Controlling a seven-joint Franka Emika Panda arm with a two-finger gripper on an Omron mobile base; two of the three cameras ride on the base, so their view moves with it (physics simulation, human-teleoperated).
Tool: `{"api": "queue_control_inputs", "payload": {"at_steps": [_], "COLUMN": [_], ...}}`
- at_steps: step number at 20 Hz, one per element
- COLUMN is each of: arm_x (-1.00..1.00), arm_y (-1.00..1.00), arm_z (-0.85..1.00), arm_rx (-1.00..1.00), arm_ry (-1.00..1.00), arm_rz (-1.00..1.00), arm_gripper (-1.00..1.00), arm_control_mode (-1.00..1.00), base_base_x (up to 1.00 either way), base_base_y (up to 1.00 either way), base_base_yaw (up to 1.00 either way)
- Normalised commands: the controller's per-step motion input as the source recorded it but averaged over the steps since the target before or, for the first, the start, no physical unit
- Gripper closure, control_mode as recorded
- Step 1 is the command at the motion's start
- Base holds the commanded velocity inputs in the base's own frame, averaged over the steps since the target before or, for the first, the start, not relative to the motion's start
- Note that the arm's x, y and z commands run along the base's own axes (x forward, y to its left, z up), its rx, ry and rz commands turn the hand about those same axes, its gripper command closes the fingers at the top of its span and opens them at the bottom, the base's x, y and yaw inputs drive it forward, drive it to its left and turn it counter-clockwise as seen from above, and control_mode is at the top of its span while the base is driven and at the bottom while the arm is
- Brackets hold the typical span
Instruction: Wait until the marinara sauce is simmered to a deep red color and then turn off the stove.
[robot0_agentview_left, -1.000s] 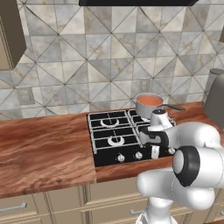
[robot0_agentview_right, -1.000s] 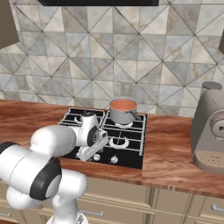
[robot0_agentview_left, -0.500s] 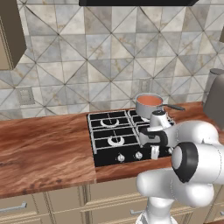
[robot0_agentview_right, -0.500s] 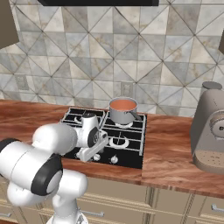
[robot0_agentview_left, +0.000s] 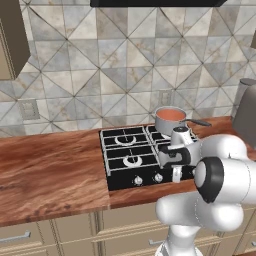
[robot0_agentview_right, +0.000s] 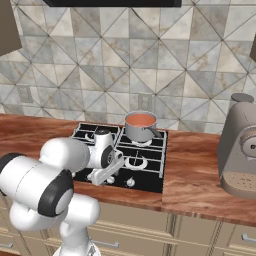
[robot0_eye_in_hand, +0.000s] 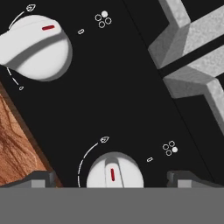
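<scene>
While poised over stove (robot0_agentview_left: 131, 156) front knob row, gripper (robot0_eye_in_hand: 112, 177) spread wide, straddling knob (robot0_eye_in_hand: 114, 171) untouched; marinara sauce (robot0_agentview_right: 140, 120) orange-red in saucepan (robot0_agentview_right: 141, 130) on stove's rear right burner.

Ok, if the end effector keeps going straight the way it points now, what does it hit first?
Most likely the white knob framed between the two fingertips, on the stove front panel. The end effector is open around that line. How much gap remains is unclear.
</scene>
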Motion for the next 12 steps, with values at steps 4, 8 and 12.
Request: {"api": "queue_control_inputs", "payload": {"at_steps": [4, 8, 12], "arm_x": [0.0, 0.0, 0.0], "arm_y": [0.0, 0.0, 0.0], "arm_z": [-0.04, 0.0, 0.0], "arm_rx": [0.0, 0.0, 0.0], "arm_ry": [0.0, 0.0, 0.0], "arm_rz": [0.0, 0.0, 0.0], "arm_gripper": [-1.0, -1.0, -1.0], "arm_control_mode": [-1.0, -1.0, -1.0], "base_base_x": [0.0, 0.0, 0.0], "base_base_y": [0.0, 0.0, 0.0], "base_base_yaw": [0.0, 0.0, 0.0]}}
